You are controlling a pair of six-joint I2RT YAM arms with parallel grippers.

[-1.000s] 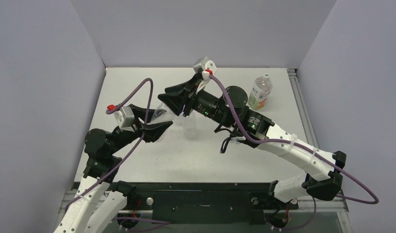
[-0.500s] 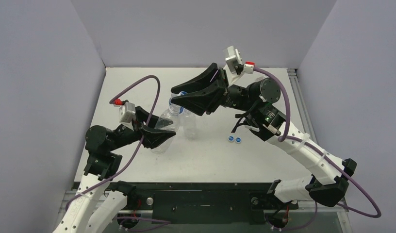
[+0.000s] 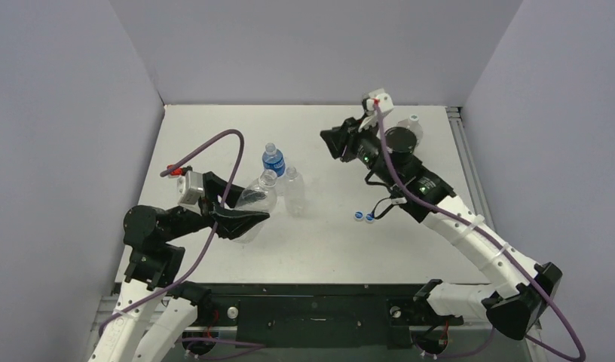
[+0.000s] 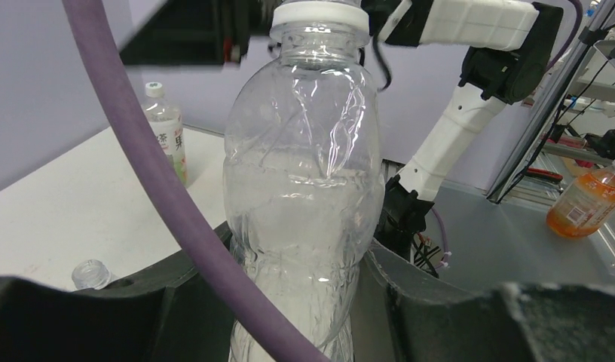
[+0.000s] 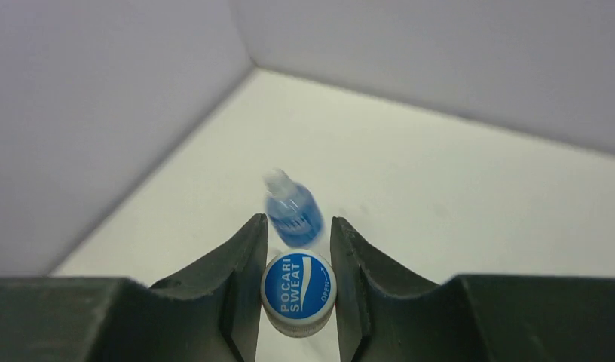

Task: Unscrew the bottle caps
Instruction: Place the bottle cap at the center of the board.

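Your left gripper (image 3: 252, 220): jaws clamped on a plain clear bottle (image 3: 257, 197), tilted, body crumpled, at the table's (image 3: 214, 128) near left. Just behind: blue-labelled bottle (image 3: 273, 161), upright; second plain bottle (image 3: 293, 192). Centre: two loose blue caps (image 3: 359, 216). Your right gripper (image 3: 328, 141): jaws pinched on a blue cap (image 5: 298, 285) lettered POCARI SWEAT, raised over the far right

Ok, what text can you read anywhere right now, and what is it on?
"POCARI SWEAT": top of the blue cap in the right pincer.
"OPEN": same cap, small, near its edge.
Blue bottle label: blurred, unreadable.
White-capped bottle label: "茶"; other characters too small to read.
Two loose caps: too small to read.
Orange bottle: nothing readable.
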